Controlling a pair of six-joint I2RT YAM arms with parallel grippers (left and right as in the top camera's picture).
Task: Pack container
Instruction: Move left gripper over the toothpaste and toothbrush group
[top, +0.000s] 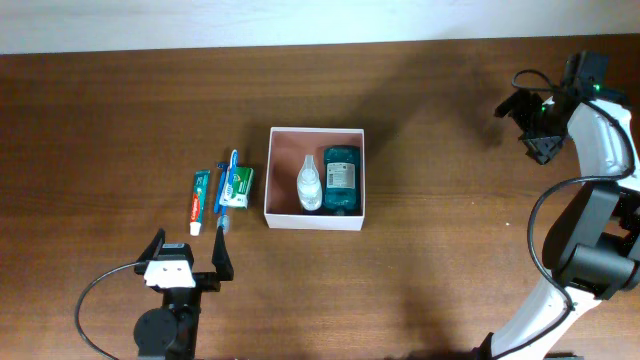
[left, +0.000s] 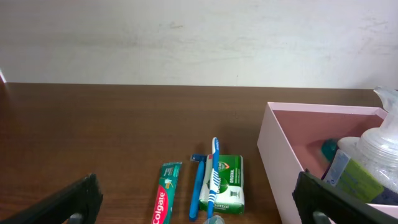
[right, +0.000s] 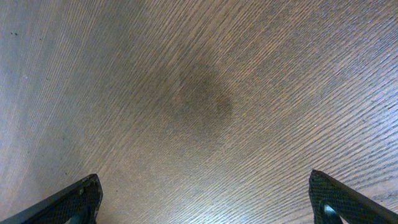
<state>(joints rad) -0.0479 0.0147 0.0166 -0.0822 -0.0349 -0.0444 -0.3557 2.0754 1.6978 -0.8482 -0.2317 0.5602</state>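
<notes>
Left tool (top: 189, 256) sits nearest, front-left of the container (top: 285, 150), jaws apart, holding nothing. Right tool (top: 522, 125) is well right of the container, also spread, over bare surface (top: 450, 260). Container is mouth up. It's square, so no real long axis, with walls squared to the surface edge. Clear bottle (top: 311, 182) and teal bottle (top: 341, 178) fill its right side.

Risks as I judge them:
- Toothbrush (top: 230, 178) lies across the carton (top: 243, 183) left of the container, so pinching either may drag both.
- Toothpaste (top: 200, 199) must go in parallel to the 2 bottles or it'll catch the rim and shove the container.
</notes>
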